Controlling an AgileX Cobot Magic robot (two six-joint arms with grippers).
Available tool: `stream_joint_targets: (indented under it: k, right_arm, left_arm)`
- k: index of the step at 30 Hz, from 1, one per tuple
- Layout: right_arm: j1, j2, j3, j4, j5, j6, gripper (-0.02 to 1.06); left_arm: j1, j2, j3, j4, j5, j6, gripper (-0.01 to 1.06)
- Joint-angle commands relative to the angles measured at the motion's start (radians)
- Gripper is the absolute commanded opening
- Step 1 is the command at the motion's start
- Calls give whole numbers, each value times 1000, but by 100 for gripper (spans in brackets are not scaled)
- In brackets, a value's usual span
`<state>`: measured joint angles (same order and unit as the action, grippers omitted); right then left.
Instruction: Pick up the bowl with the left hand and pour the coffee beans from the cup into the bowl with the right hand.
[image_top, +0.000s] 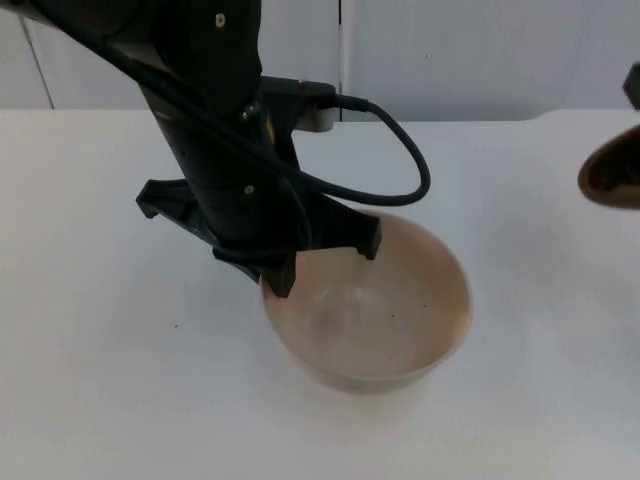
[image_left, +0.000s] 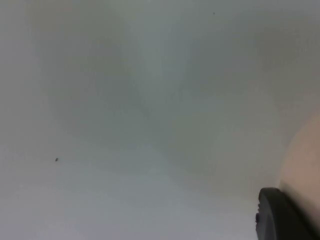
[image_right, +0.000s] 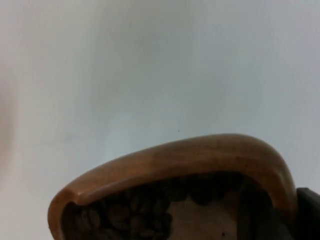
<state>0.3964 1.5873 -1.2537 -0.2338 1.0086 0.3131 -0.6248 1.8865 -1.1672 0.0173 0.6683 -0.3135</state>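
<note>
- My left gripper (image_top: 290, 268) sits at the near-left rim of the beige bowl (image_top: 380, 310), with my left arm coming down over it from the upper left.
- My left fingers (image_left: 280, 217) are closed on the bowl's rim: one black fingertip presses against the pale outer wall of the bowl in my left wrist view.
- The bowl stands in the middle of the white tabletop (image_top: 90, 380); whether it is lifted or resting there I cannot tell. Its inside is pale with only a few tiny dark specks.
- My right gripper (image_right: 305, 215) is off at the right edge of the scene, well apart from the bowl, and holds the wooden cup (image_right: 200, 160).
- My right fingers are closed on the cup; one dark finger lies against its rim in my right wrist view.
- The cup is tilted, its opening turned towards my right wrist camera, and the coffee beans (image_right: 120, 215) lie heaped inside against its lower wall.
- In the top view the cup (image_top: 612, 170) shows as a brown curved shape at the right edge, above the tabletop.
</note>
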Motion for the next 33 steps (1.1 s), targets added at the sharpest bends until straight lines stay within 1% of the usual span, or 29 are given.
stream_joint_targets:
  k: [1, 2, 6, 14, 18, 19, 22, 24, 25, 27, 29, 30, 32, 33]
  right_arm:
    - [-4, -10, -62, 13, 74, -46, 0]
    - [-4, -10, -62, 13, 74, -46, 0]
    - [-4, -10, -111, 19, 130, -71, 0]
    - [8, -10, -111, 35, 150, -76, 0]
    - [64, -10, -111, 27, 148, -76, 0]
    - [64, -10, -111, 27, 148, -76, 0]
    - [118, -10, -111, 20, 139, -60, 0]
    - [169, -10, -111, -35, 146, -18, 0]
    - [169, -10, -111, -35, 146, -18, 0]
    - [209, -10, -111, -61, 146, 12, 0]
    - [248, -8, -111, -71, 146, 20, 0]
    - [248, -8, -111, -71, 146, 20, 0]
    - [286, -8, -111, -96, 149, 45, 0]
    - [308, -6, -111, -125, 159, 59, 0]
  left_arm:
    - [-6, -3, -6, -25, -1, -10, 0]
    - [-6, -3, -6, -25, -1, -10, 0]
    - [-6, -3, -6, -26, -1, -10, 0]
    - [-6, -3, -6, -35, -1, -16, 0]
    - [-17, -3, -6, -30, -1, -24, 0]
    - [-17, -3, -6, -30, -1, -24, 0]
    - [-49, -3, -6, -32, -1, -24, 0]
    - [-76, -3, -6, -32, -1, -24, 0]
    - [-76, -3, -6, -32, -1, -24, 0]
    - [-96, -3, -6, -30, -1, -24, 0]
    - [-107, -3, -6, -28, -1, -24, 0]
    - [-107, -3, -6, -28, -1, -24, 0]
    - [-110, -3, -6, -28, -1, -24, 0]
    - [-110, -3, -6, -28, -1, -24, 0]
